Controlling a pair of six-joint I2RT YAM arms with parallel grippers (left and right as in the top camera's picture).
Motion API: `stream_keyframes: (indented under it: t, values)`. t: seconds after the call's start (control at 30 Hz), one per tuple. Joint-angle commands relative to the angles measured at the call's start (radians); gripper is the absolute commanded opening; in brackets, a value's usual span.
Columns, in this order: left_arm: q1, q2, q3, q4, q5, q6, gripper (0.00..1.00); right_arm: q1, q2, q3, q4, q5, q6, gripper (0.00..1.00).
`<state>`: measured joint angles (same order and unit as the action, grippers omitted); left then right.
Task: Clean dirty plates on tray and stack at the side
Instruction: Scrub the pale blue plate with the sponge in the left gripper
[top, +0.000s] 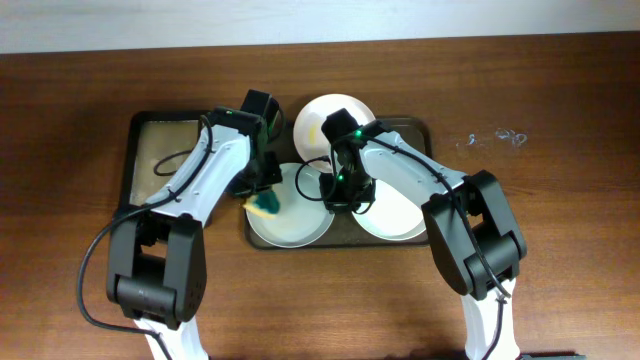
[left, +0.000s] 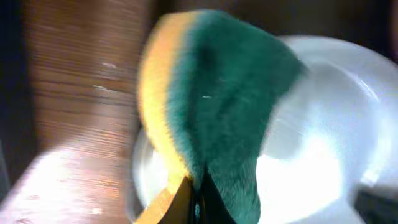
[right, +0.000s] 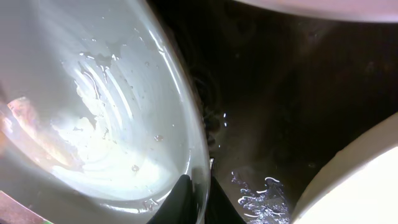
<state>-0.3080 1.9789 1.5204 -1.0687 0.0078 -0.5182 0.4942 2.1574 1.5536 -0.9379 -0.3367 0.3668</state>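
A brown wooden table (top: 560, 90) is occupied by the dark tray (top: 412, 127), with a narrower tan-bottomed tray (top: 170, 135) set just beside it (clear glinting specks (top: 495, 137) are scattered further right).

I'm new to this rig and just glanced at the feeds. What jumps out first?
A green-and-yellow sponge, gripped in the left hand, is over the left edge of the front-left plate on the dark tray. The right hand pinches that plate's right rim, and the right wrist view shows wet streaks across it.
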Motion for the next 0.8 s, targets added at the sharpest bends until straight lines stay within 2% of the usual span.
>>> stream_keyframes:
  t: [0.0, 0.2, 0.27, 0.37, 0.4, 0.43, 0.47, 0.67, 0.77]
  values:
    - [-0.024, 0.007, -0.002, 0.049, 0.157, -0.011, 0.0, -0.003, 0.01, -0.006, -0.007, 0.035, -0.003, 0.09]
    - [-0.076, 0.007, -0.109, 0.171, 0.118, -0.012, 0.0, -0.003, 0.01, -0.006, -0.008, 0.035, -0.003, 0.09]
    - [-0.076, 0.008, -0.133, 0.17, 0.027, -0.012, 0.0, -0.003, 0.01, -0.006, -0.008, 0.035, -0.003, 0.09]
    - [-0.076, 0.008, -0.18, 0.153, -0.233, -0.012, 0.01, -0.003, 0.01, -0.006, -0.008, 0.035, -0.003, 0.09]
    - [-0.076, 0.008, -0.193, 0.152, -0.267, -0.012, 0.23, -0.003, 0.01, -0.006, -0.008, 0.035, -0.003, 0.09]
    - [-0.076, 0.008, -0.198, 0.151, -0.279, -0.011, 0.58, -0.003, 0.01, -0.006, -0.008, 0.035, -0.003, 0.09]
    - [-0.076, 0.008, -0.2, 0.147, -0.282, -0.011, 0.99, -0.003, 0.01, -0.006, -0.008, 0.035, -0.003, 0.09]
    - [-0.076, 0.007, -0.196, 0.151, -0.272, -0.007, 0.99, -0.003, 0.01, -0.006, -0.008, 0.035, -0.003, 0.09]
    - [-0.075, 0.005, -0.161, 0.118, -0.206, 0.001, 0.99, -0.003, 0.01, -0.006, -0.008, 0.035, -0.004, 0.09]
